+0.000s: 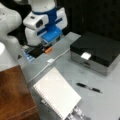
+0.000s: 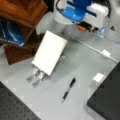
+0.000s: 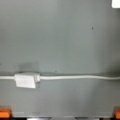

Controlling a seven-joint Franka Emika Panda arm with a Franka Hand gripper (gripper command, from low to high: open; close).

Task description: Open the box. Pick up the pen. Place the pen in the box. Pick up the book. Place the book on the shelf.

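Note:
The box (image 1: pixel 97 48) stands shut at a front view's right, black lid down, white latch (image 1: pixel 85 56) facing the table; its corner shows too (image 2: pixel 107 100). The thin black pen (image 1: pixel 88 88) (image 2: pixel 68 89) lies flat on the grey table in front of the box. The white book (image 1: pixel 56 95) (image 2: pixel 50 52) leans tilted on a silver stand. The reddish-brown shelf (image 1: pixel 13 95) (image 2: pixel 22 15) is beside the book. My gripper (image 1: pixel 46 48) (image 2: pixel 87 28) (image 3: pixel 61 113) hangs near the robot base, far from all of them, open and empty, with orange fingertips (image 3: pixel 5 113) at the wrist view's bottom corners.
A white cable with a small white block (image 1: pixel 50 60) (image 2: pixel 106 53) (image 3: pixel 25 80) runs across the table under the gripper. The silver slatted stand (image 1: pixel 77 113) (image 2: pixel 36 76) props the book. A blue item (image 2: pixel 10 33) sits inside the shelf. A black perforated mat (image 2: pixel 12 107) lies at a front view's bottom left.

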